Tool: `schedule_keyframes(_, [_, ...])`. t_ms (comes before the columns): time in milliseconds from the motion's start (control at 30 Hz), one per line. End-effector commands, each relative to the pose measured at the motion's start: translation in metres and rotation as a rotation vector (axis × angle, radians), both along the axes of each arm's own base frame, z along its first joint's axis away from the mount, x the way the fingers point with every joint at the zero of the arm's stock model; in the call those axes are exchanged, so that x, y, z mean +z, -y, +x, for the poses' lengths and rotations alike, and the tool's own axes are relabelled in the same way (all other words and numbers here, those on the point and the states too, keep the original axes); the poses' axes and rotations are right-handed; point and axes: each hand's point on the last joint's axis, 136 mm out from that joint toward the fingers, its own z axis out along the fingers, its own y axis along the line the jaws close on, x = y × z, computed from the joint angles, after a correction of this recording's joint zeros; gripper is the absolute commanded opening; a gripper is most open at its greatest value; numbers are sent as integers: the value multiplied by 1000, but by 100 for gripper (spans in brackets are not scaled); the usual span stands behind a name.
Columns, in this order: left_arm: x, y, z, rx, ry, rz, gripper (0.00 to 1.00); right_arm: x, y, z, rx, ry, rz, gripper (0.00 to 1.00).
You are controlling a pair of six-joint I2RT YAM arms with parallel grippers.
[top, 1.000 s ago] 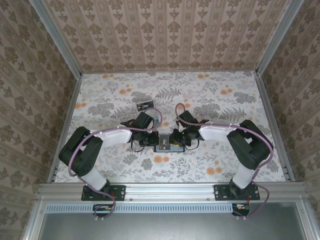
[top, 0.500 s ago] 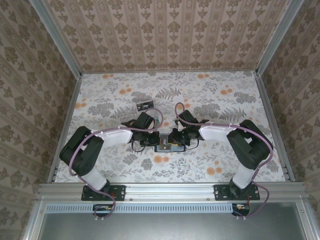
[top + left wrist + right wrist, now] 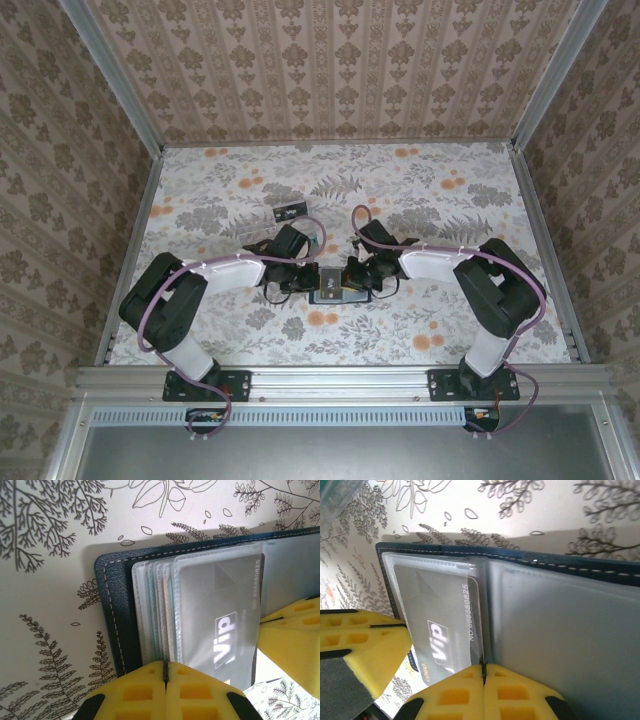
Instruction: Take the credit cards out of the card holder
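Left gripper (image 3: pixel 165 674): matte yellow pads, blocky, moulded with square pockets, pressed flat together along a straight seam. The seam sits over the stepped side edges of the sleeves (image 3: pixel 152 605). I can't tell if a sleeve is nipped in it.

Right gripper (image 3: pixel 484 677): same pads, also pressed together. Its seam meets the edge of the front sleeve by the holder's fold. I can't tell if anything is caught there either.

Holder lies open and flat on the table (image 3: pixel 450 210), dead centre between the two grippers. The cover is navy with a fine grain, white stitching and rounded corners. The inside panel (image 3: pixel 560 630) is smooth grey-blue.

On one half there's a fanned stack of clear glossy sleeves with ribbed welded edges. The front sleeve holds a card (image 3: pixel 220 620): thin grey rectangle, faint diagonal pattern, white "Vip" logo and a number along one long edge. It's seated in the sleeve, with one end poking past the sleeve's open end. Thin teal and tan edges show in the sleeves behind it.

Table is a white cloth with a grey fern and leaf print plus orange flowers. A small dark item (image 3: pixel 288 211) lies farther back, well apart from the holder. A blurred clear plastic edge (image 3: pixel 337 492) shows in the corner of the right wrist view.
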Motion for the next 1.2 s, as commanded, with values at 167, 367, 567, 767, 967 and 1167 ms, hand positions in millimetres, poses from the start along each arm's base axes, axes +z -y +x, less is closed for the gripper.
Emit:
schedule_keyframes(167, [-25,-28,-10,58,-66,112,0,2,28,-5,-16,1,-72,0])
schedule_keyframes(367, [-17,-23,-7,49,-53,96,0,4,20,-4,0,6,-27,17])
schedule_keyframes(567, [0,-23,0,55,-6,102,0,13,9,1,8,28,31,28])
schedule_keyframes(767, [27,-8,8,32,44,20,0,19,2,5,20,46,53,29])
schedule_keyframes(967, [22,1,9,21,25,-11,0,21,-8,7,43,47,67,26])
schedule_keyframes(1167, [6,-1,3,15,-11,7,0,14,-9,6,49,35,58,26])
